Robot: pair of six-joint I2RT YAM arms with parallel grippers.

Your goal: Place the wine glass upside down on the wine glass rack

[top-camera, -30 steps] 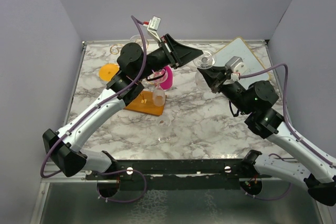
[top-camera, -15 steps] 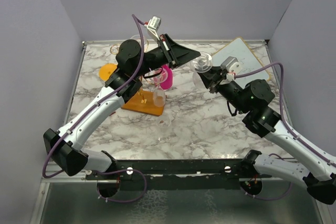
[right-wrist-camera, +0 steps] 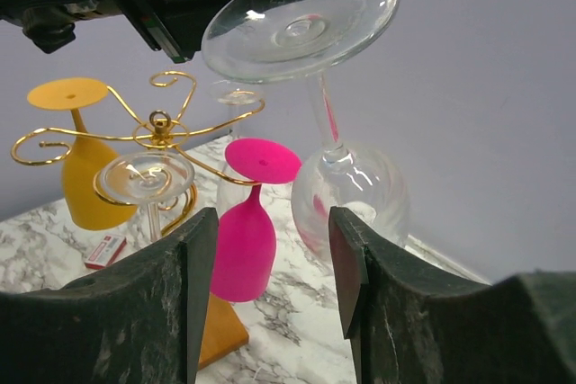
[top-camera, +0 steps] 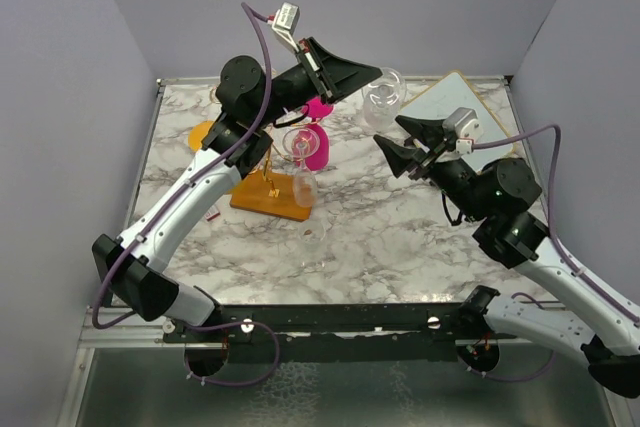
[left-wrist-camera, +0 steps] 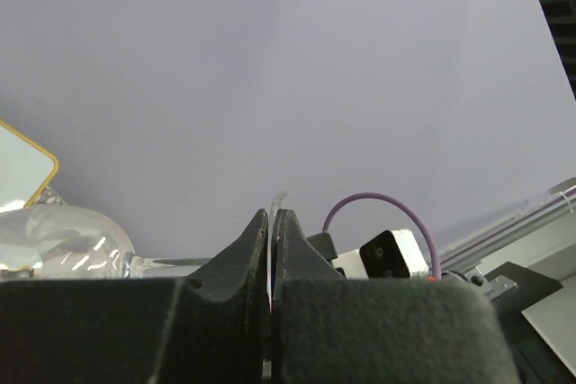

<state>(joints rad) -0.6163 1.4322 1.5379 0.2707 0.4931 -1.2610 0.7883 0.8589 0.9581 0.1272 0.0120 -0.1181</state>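
Observation:
A clear wine glass [top-camera: 383, 99] hangs in the air, foot up and bowl down, right of the wine glass rack [top-camera: 272, 197]. My left gripper [top-camera: 372, 76] is shut on the rim of its foot; the left wrist view shows the thin glass edge [left-wrist-camera: 275, 204] pinched between the jaws and the bowl [left-wrist-camera: 63, 240] at the left. In the right wrist view the foot [right-wrist-camera: 301, 24] is at the top and the bowl [right-wrist-camera: 353, 197] below. My right gripper [top-camera: 395, 142] stands open just short of the bowl, touching nothing. The gold wire rack [right-wrist-camera: 162, 125] has curled arms.
On the rack hang a pink glass [right-wrist-camera: 247, 231], an orange glass [right-wrist-camera: 83, 188] and a clear glass [right-wrist-camera: 144, 179], all upside down. A white board with a gold edge [top-camera: 462, 99] lies at the back right. Purple walls close in the marble table [top-camera: 380, 237].
My right gripper has opened, let go of the wine glass and drawn back very slightly. My left gripper has shut on the glass's foot and raised it a little.

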